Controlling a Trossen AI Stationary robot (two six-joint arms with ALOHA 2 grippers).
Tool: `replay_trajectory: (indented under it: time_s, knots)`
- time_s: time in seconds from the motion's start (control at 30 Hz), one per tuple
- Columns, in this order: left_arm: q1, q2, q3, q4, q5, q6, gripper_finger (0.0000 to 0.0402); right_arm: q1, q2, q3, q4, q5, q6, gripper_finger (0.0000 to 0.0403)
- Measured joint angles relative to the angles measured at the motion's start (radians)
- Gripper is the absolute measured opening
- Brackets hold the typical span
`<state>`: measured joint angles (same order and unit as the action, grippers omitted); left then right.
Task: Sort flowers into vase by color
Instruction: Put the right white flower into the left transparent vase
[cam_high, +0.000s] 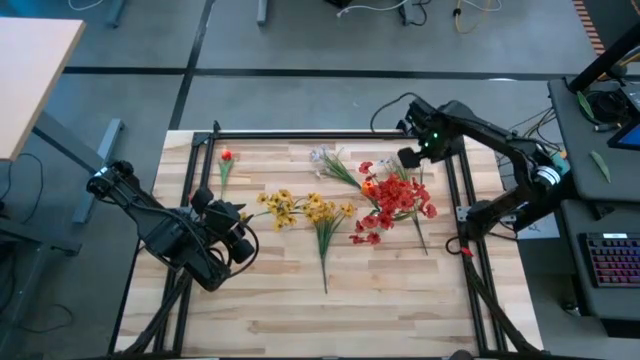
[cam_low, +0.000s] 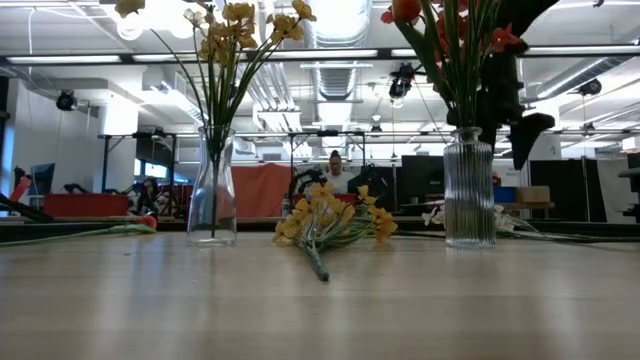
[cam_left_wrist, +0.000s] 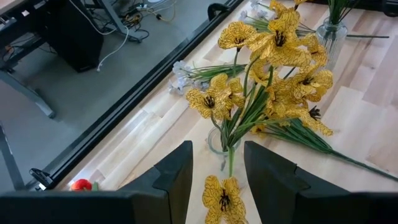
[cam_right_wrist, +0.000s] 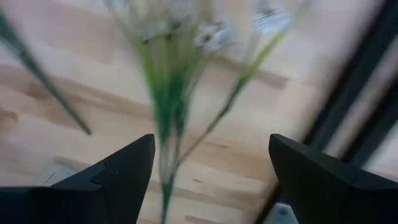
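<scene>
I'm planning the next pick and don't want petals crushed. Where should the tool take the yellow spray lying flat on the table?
Grip the yellow spray on its bare green stalk, well below the blossoms, coming straight down from above. It lies flat with blooms fanned toward the vases and the stalk trailing toward the near edge, clear of other flowers, so probably the left tool suits it.

Robotics lab / open industrial workspace. Exposed ceiling ducts (cam_low: 340, 30) and strip lights, grey floor with loose cables (cam_high: 400, 12). Wooden table (cam_high: 270, 310) in a black metal frame (cam_high: 330, 134). Desk with backlit keyboard (cam_high: 612, 262) at right. More rigs and a seated person (cam_low: 335, 170) far behind.
</scene>
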<state>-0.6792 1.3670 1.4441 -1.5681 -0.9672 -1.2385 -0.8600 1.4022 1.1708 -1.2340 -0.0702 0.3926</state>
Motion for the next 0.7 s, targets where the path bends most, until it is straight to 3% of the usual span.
replay_trajectory:
  time_s: [0.13,0.7]
  knots:
    - [0.000,0.000,0.000,0.000,0.000,0.007,0.0129,0.006,-0.005,-0.089,0.095,-0.072,0.002,0.0327]
    - [0.000,0.000,0.000,0.001,-0.018,0.022,0.0129,0.037,0.009,-0.294,0.298,-0.070,0.087,0.0338]
